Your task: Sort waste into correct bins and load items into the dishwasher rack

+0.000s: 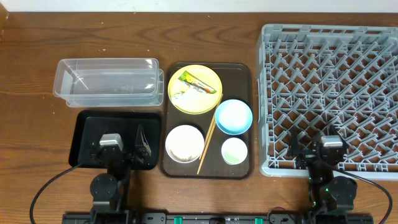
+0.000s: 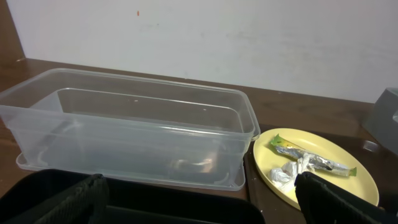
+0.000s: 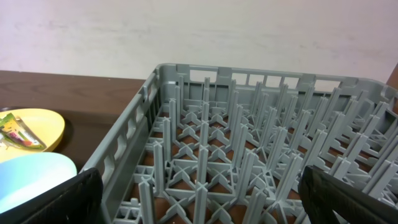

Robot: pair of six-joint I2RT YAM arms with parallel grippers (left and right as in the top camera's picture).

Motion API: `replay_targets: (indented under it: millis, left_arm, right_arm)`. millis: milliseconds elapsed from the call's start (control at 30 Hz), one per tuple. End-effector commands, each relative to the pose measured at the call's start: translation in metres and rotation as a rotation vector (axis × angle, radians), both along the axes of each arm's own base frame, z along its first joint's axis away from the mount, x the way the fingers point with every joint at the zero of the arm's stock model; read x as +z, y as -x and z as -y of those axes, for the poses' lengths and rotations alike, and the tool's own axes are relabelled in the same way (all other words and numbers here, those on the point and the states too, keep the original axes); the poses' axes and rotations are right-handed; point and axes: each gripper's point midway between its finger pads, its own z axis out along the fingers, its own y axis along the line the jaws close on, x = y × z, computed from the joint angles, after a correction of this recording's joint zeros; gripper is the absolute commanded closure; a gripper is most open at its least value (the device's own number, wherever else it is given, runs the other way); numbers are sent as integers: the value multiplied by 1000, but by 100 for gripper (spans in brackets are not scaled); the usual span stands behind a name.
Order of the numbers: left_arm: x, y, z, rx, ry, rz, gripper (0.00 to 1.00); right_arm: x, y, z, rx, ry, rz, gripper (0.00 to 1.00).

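The green-and-orange wrapper (image 1: 198,82) and a clear scrap lie on the yellow plate (image 1: 205,99), also in the left wrist view (image 2: 314,160). The blue bowl (image 1: 233,116), white bowl (image 1: 184,144), green cup (image 1: 234,150) and chopsticks (image 1: 206,147) sit on the brown tray (image 1: 245,78). The clear tub (image 1: 107,81) is at the left, the black tray (image 1: 87,127) in front of it. The grey rack (image 1: 329,93) is at the right. My left gripper (image 1: 127,146) is open over the black tray. My right gripper (image 1: 311,149) is open over the rack's front edge.
The brown serving tray lies between the clear tub and the rack. Bare wooden table (image 1: 37,37) shows at the far left and along the back. Arm cables run along the front edge.
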Motion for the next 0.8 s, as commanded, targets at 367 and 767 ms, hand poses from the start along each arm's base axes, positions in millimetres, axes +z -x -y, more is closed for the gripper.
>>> replay_targets:
  millis: [367, 767]
  left_arm:
    - [-16, 1, -6, 32, 0, -54, 2]
    - [3, 5, -6, 33, -3, -139, 2]
  right_arm:
    - [-1, 0, -2, 9, 4, -1, 1]
    - [13, 2, 6, -40, 3, -68, 1]
